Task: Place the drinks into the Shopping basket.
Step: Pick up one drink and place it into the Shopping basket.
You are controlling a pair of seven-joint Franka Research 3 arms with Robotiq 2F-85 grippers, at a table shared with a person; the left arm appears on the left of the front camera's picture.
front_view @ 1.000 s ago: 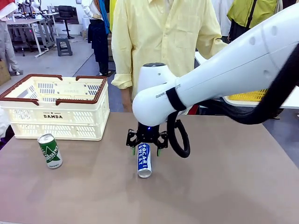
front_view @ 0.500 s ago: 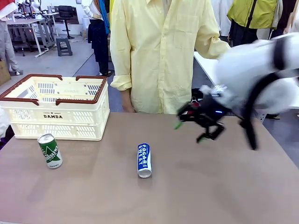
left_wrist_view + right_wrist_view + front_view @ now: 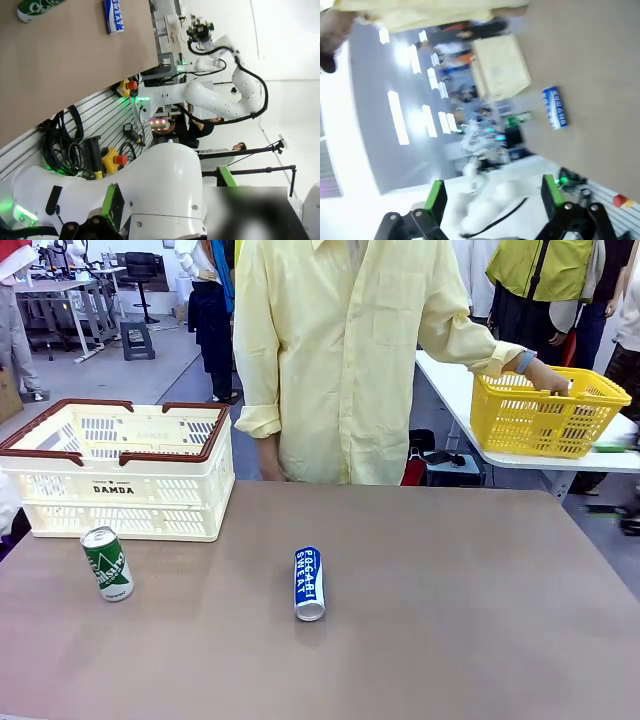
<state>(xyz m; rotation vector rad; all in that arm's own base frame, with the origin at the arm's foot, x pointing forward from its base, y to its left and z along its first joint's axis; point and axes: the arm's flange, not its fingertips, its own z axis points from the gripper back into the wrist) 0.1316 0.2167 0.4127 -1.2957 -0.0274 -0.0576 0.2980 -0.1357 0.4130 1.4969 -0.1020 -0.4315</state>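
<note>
A slim blue-and-white can (image 3: 309,583) lies on its side in the middle of the brown table (image 3: 470,620). A green-and-white can (image 3: 107,563) stands upright near the left front. The cream Shopping basket (image 3: 120,470) with its brown-red rim sits at the far left, with no drink visible inside. My right gripper (image 3: 493,195) hangs open and bare high above the table, far from the blue can (image 3: 554,107) and the blurred basket (image 3: 502,67). My left gripper (image 3: 170,197) is open, held off the table's near side, with both cans (image 3: 114,16) far away.
A person in a yellow shirt (image 3: 340,360) stands at the far edge, one hand (image 3: 548,378) in a bright yellow mesh basket (image 3: 545,415) on a side table to the right. The left wrist view looks back at the robot's base and cables (image 3: 65,145).
My right arm lifted off the blue can, swung up and to the right, and almost left the front view. The can stayed lying on the table. The yellow mesh basket is now uncovered.
</note>
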